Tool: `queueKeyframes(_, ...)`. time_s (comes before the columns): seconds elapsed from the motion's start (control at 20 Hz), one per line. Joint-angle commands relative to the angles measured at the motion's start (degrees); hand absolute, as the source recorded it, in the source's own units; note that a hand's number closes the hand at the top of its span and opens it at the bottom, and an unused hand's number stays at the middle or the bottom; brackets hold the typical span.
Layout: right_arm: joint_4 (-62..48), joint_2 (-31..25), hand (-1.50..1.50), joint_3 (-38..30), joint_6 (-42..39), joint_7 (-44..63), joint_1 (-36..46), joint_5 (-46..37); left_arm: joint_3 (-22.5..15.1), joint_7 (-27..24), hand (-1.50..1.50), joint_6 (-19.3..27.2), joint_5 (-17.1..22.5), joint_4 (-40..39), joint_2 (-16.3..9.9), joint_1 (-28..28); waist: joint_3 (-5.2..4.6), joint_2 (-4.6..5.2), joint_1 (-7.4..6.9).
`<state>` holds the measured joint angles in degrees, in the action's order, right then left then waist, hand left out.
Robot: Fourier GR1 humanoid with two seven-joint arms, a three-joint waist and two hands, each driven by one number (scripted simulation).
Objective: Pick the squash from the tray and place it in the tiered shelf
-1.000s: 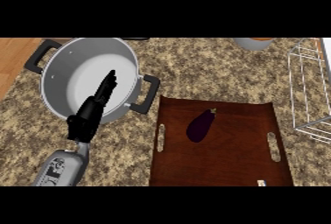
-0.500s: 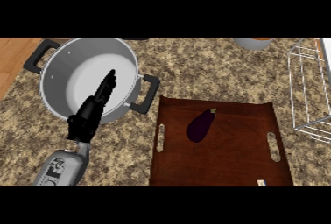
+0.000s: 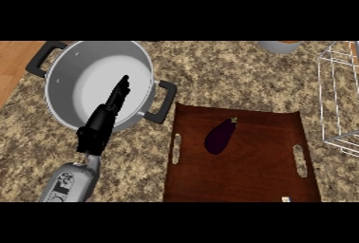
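A dark purple, eggplant-like vegetable (image 3: 222, 135) lies in the upper left part of a brown wooden tray (image 3: 270, 166) on the granite counter. The white wire tiered shelf (image 3: 340, 95) stands at the right edge, partly cut off by the view. My left hand (image 3: 105, 118) is open with fingers straight, raised over the rim of a large grey pot, well left of the tray. My right hand shows nowhere.
A large grey pot (image 3: 70, 83) with black handles stands at the upper left, its right handle close to the tray's corner. A grey bowl (image 3: 280, 46) sits at the top edge. A strip of wooden surface (image 3: 14, 61) lies at the far left.
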<state>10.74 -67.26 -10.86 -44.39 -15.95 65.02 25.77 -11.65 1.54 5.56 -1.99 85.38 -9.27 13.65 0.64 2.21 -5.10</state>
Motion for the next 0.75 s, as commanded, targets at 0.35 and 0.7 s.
queueKeyframes(0.35,-0.7,-5.8,-1.50,2.2,-6.8,2.3,-2.2,-3.1,-0.2,0.6,0.00,-0.5,0.4,-0.3,0.6,0.4,0.36,1.86,-0.39)
queueKeyframes(0.7,0.2,-6.7,-1.50,2.8,-8.0,1.7,-4.1,-4.2,0.2,0.6,0.00,-0.7,0.3,0.9,-0.3,0.1,0.79,2.32,-1.02)
